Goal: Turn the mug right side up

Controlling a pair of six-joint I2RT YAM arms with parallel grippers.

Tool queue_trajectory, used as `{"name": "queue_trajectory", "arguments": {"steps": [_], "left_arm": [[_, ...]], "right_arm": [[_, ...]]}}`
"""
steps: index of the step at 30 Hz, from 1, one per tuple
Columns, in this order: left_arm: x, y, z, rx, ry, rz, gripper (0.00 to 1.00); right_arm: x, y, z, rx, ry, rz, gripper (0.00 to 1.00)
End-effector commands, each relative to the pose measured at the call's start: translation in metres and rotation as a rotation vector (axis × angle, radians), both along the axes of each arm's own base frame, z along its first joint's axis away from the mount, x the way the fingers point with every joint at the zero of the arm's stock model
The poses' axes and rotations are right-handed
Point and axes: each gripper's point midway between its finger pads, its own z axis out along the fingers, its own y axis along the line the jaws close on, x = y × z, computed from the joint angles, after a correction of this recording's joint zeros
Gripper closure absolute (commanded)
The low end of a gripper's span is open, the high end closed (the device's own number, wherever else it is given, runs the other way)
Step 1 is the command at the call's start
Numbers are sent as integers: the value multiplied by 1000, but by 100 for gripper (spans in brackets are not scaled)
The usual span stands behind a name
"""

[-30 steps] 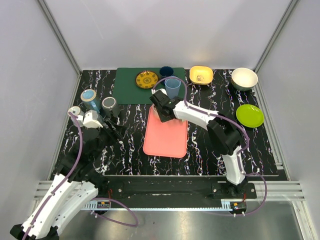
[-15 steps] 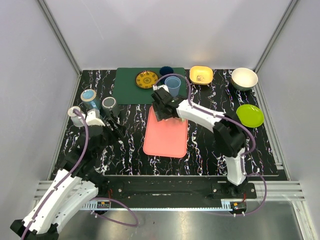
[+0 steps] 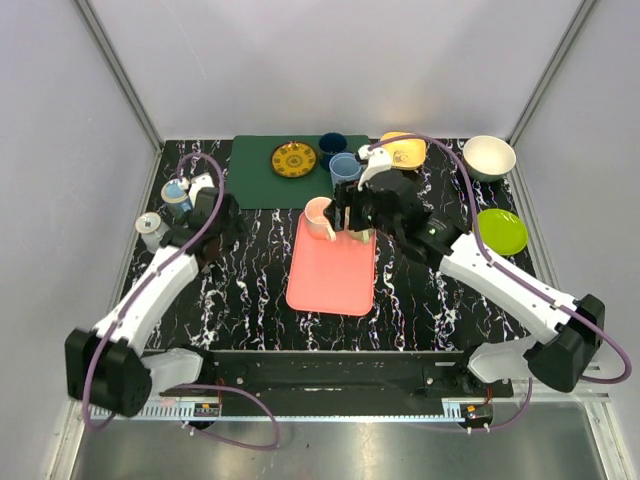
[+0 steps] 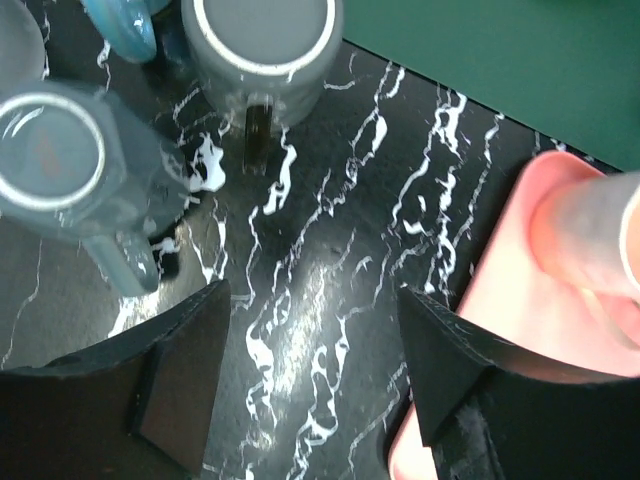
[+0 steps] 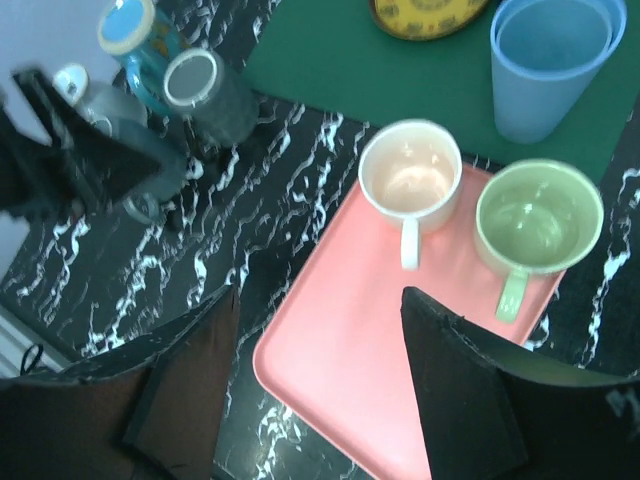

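A pink mug (image 5: 410,180) (image 3: 320,217) stands upright, mouth up, at the far left corner of the pink tray (image 5: 340,370) (image 3: 330,275). Beside it stands an upright green mug (image 5: 538,215). My right gripper (image 5: 320,300) (image 3: 352,215) hangs open above the tray and holds nothing. Left of the tray, a dark grey mug (image 4: 262,40) (image 5: 205,90) and a blue-grey mug (image 4: 60,150) stand bottom up on the marble table. My left gripper (image 4: 312,300) (image 3: 220,215) is open and empty above bare table between those mugs and the tray.
A teal mug (image 3: 178,190) stands at the far left. On the green mat (image 3: 255,175) lie a yellow patterned plate (image 3: 293,158) and stacked blue cups (image 3: 345,168). Behind are a dark blue bowl (image 3: 333,142), yellow bowl (image 3: 405,148) and white bowl (image 3: 488,157); at the right is a green plate (image 3: 500,231).
My right gripper has opened and risen off the tray's far left corner, where the pink mug now shows upright. The left arm has swung away from the near edge, over the grey mugs.
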Motion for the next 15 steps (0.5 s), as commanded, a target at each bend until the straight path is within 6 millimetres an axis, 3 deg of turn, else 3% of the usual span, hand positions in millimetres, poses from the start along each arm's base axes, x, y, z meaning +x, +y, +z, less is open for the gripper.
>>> {"name": "queue_trajectory", "arguments": {"steps": [1,7,15], "left_arm": [[49,3,0,70,3,-34,32],[79,6,-31,68,72,-23,39],[94,24,-38,119,104,7,38]], "right_arm": [[-21,3,-32,17,69,52,29],[-40,-10,-26,57,55,73,29],[-50,-23,-20,63,24,76,29]]}}
